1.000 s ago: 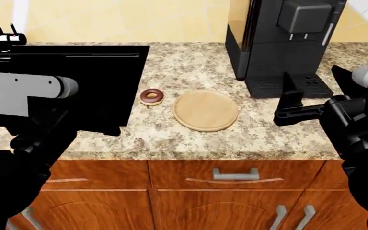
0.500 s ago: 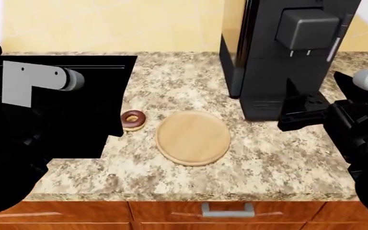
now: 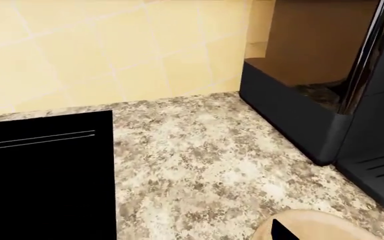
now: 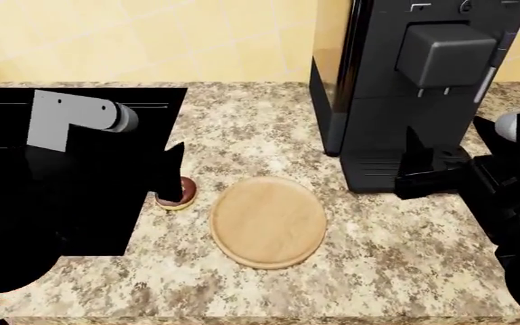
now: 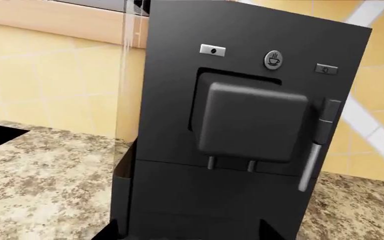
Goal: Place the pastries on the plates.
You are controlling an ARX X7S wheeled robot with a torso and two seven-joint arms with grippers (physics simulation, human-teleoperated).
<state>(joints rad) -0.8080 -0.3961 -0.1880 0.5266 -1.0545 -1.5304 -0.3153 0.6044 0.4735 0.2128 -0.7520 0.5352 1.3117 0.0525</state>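
A small chocolate-iced doughnut [image 4: 181, 195] lies on the speckled counter, just left of a round tan wooden plate [image 4: 267, 220]. My left gripper [image 4: 168, 169] hangs over the doughnut's left side and hides part of it. In the left wrist view one dark fingertip [image 3: 282, 233] shows far off centre over the plate's rim [image 3: 332, 225], so the jaws stand open. My right gripper [image 4: 418, 166] is open and holds nothing, right of the plate and in front of the coffee machine. Its fingertips [image 5: 115, 231] sit wide apart in the right wrist view.
A tall black coffee machine [image 4: 405, 88] stands at the back right, close to my right gripper, and it fills the right wrist view [image 5: 245, 130]. A black sink [image 4: 79, 223] takes up the counter's left part. A tiled wall [image 4: 152, 40] runs behind.
The head view has moved in and down over the counter, and the cabinets have dropped out of sight. My left arm has moved right and now covers part of the doughnut.
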